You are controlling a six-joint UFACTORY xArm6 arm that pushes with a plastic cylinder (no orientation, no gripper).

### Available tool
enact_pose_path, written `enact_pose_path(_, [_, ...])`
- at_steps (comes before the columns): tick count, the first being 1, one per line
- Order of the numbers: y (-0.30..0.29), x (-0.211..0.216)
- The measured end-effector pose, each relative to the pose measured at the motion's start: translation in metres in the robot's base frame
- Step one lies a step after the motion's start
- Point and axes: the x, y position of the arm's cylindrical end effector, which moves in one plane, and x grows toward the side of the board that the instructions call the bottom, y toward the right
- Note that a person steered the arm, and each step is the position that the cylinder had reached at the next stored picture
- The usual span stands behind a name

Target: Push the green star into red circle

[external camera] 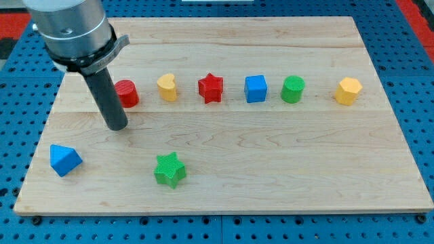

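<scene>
Rod upright, my tip (117, 126) just below red circle (127, 93).

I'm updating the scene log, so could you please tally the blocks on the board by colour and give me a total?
Red: 2, the red circle and the red star
Yellow: 2, the yellow heart and the yellow hexagon
Blue: 2, the blue cube and the blue triangle
Green: 2, the green cylinder and the green star
Total: 8 blocks

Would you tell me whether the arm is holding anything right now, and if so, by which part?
Nothing is held. My tip rests on the board, just below-left of the red circle and apart from the green star.
</scene>
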Motion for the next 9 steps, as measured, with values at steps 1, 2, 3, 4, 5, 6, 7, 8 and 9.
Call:
enact_pose_path(1, [-0.014, -0.031])
enact_pose_path(2, [-0.013, -0.043])
enact_pose_path(3, [0.005, -0.025])
enact_pose_path(4, [0.118, 0.006])
enact_pose_path(5, [0.169, 0.089])
enact_pose_path(6, [0.122, 0.113])
enact_pose_path(7, [0.045, 0.086])
enact_pose_path(8, [0.039, 0.056])
enact_pose_path(9, [0.028, 0.035])
